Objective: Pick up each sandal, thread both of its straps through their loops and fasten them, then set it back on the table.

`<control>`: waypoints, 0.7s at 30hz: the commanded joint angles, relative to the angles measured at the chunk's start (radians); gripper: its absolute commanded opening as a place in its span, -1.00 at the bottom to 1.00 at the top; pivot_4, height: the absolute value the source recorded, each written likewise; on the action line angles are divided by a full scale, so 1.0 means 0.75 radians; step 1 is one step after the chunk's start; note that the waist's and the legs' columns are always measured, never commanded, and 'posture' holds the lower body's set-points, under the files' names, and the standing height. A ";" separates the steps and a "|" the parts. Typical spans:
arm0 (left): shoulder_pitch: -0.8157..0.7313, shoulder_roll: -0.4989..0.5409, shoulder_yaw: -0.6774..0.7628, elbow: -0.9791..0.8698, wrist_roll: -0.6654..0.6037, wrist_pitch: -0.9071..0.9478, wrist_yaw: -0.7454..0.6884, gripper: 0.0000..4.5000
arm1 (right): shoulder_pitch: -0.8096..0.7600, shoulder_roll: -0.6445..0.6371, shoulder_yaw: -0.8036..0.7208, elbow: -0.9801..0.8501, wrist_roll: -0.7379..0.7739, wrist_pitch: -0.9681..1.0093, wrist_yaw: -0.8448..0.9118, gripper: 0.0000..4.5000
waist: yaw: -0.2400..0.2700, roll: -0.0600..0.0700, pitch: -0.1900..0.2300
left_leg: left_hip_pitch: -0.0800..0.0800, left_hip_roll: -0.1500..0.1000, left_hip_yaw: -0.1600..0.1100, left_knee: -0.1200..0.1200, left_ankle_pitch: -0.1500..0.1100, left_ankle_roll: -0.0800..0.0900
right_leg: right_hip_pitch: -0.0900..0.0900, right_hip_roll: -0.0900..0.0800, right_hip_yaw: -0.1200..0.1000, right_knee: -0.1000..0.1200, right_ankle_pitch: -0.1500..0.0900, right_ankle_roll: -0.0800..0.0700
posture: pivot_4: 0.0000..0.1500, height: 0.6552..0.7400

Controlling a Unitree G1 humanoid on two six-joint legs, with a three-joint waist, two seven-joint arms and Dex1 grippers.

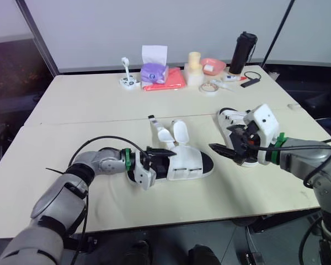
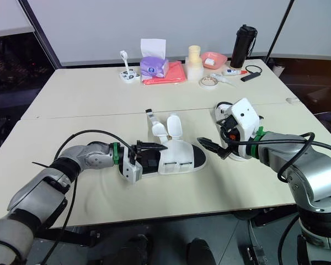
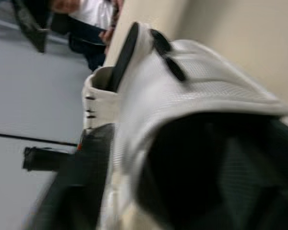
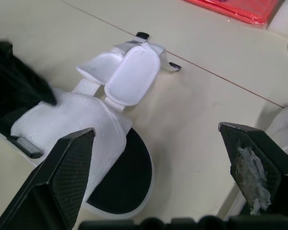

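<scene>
The big cream table [image 1: 99,105] holds everything. In the middle of it lies a white mesh sandal with a black sole [image 1: 188,163], flat on the table, and all places here are told from this sandal. A second white sandal [image 1: 231,120] lies near its toe end, on the robot's right. The left gripper [image 1: 163,159] is at the heel end of the middle sandal, touching it. Whether it has a grip cannot be told. The right gripper [image 4: 156,129] hangs just past the toe end, wide open and holding nothing. The two white padded straps [image 4: 132,74] stick up loose above the sandal, not yet threaded. The step looks like the pick-up. To do it well, the left gripper should hold the heel firmly and lift it level. The right gripper should pinch one strap near its tip.
</scene>
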 commanded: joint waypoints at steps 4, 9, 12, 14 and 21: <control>0.016 0.006 0.014 -0.022 0.056 0.040 0.005 0.99 | -0.005 -0.002 -0.010 -0.018 -0.001 -0.046 -0.006 1.00 | 0.000 0.000 0.000 | 0.000 0.000 0.000 0.000 0.000 0.000 | 0.000 0.000 0.000 0.000 0.000 0.000 | 1.00 1.00; -0.001 -0.021 0.009 0.000 0.076 0.046 0.016 0.99 | -0.005 0.002 -0.002 -0.017 -0.003 -0.051 -0.012 1.00 | 0.005 0.000 0.000 | 0.000 0.000 0.000 0.001 0.000 0.000 | 0.001 0.000 0.000 0.000 0.000 0.000 | 1.00 1.00; -0.019 -0.055 -0.005 0.028 0.108 0.066 0.036 0.99 | -0.005 0.005 0.002 -0.015 -0.003 -0.055 -0.018 1.00 | 0.012 0.000 0.000 | 0.000 -0.001 0.000 0.002 0.000 0.000 | 0.002 0.000 0.000 0.000 0.000 0.000 | 1.00 1.00; -0.036 -0.080 -0.006 0.043 0.129 0.086 0.064 0.99 | -0.005 0.007 0.004 -0.017 -0.003 -0.056 -0.021 1.00 | 0.020 0.000 0.000 | 0.000 -0.001 0.000 0.002 0.000 0.000 | 0.002 0.000 0.000 0.000 0.000 0.000 | 1.00 1.00; -0.095 -0.151 -0.016 0.098 0.199 0.135 0.174 0.99 | 0.001 0.010 0.004 -0.031 0.003 -0.053 -0.037 1.00 | 0.035 0.000 0.000 | 0.000 -0.001 0.000 0.003 0.000 0.000 | 0.003 0.000 0.000 0.000 0.000 0.001 | 1.00 1.00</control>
